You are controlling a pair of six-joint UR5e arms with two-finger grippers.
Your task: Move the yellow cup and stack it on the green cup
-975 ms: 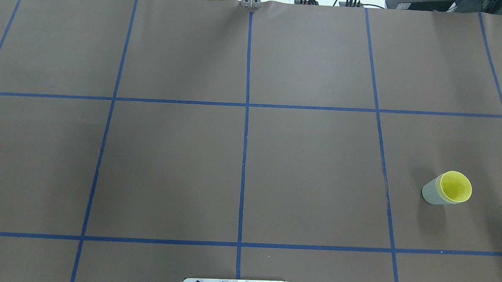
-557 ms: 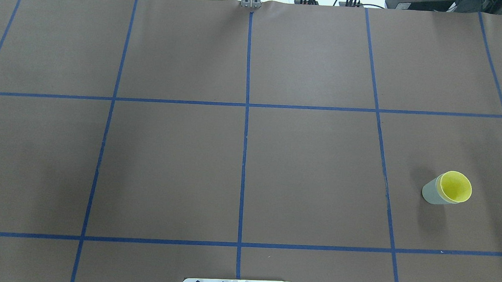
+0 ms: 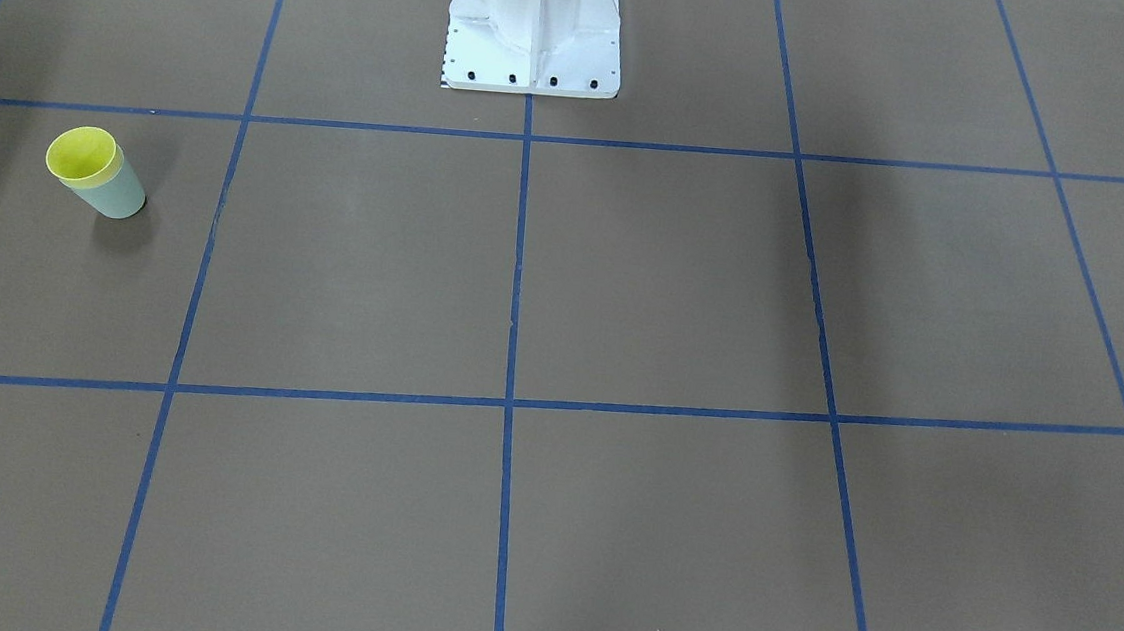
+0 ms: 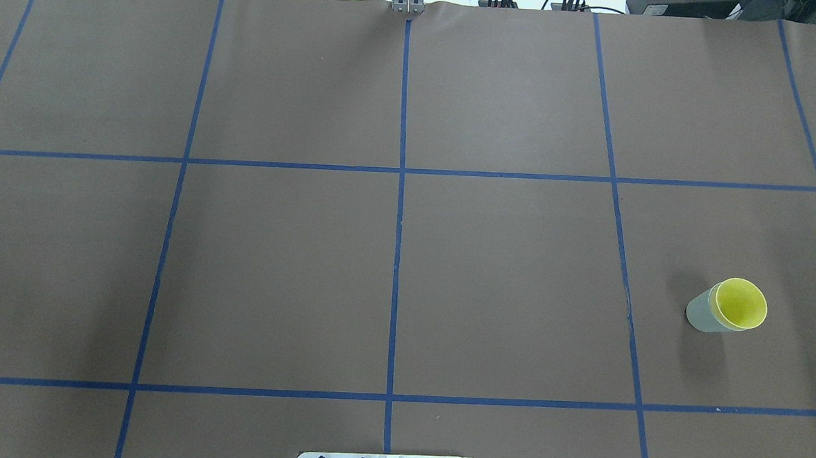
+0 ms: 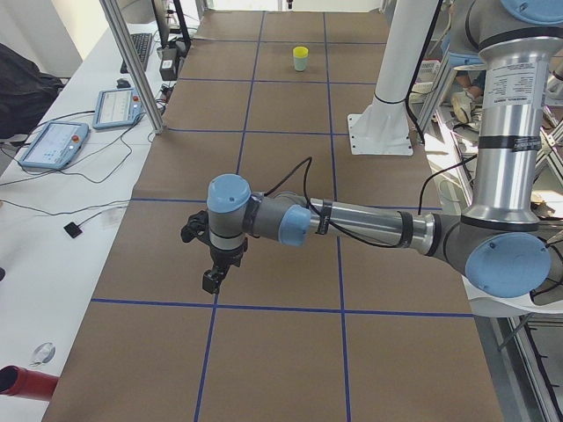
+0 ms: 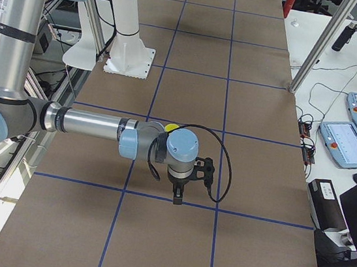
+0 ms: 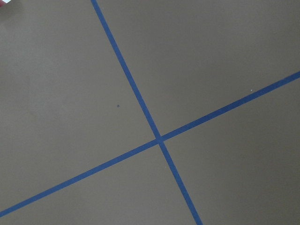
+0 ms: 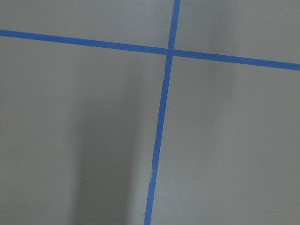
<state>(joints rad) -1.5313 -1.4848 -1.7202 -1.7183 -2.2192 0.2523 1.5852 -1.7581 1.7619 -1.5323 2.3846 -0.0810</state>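
The yellow cup (image 4: 741, 303) sits nested inside the green cup (image 4: 702, 316), upright on the table's right side. The pair also shows in the front-facing view, yellow cup (image 3: 81, 155) in green cup (image 3: 118, 195), and far off in the exterior left view (image 5: 301, 58). My left gripper (image 5: 214, 280) shows only in the exterior left view, pointing down above the table, far from the cups; I cannot tell if it is open or shut. My right gripper (image 6: 178, 196) shows only in the exterior right view, pointing down above the table; I cannot tell its state. Both wrist views show only bare table.
The brown table cover (image 4: 502, 274) is marked with a grid of blue tape lines (image 4: 396, 256). The white robot base (image 3: 535, 23) stands at the table's near edge. Operator pendants (image 5: 53, 145) lie on a side bench beyond the far edge.
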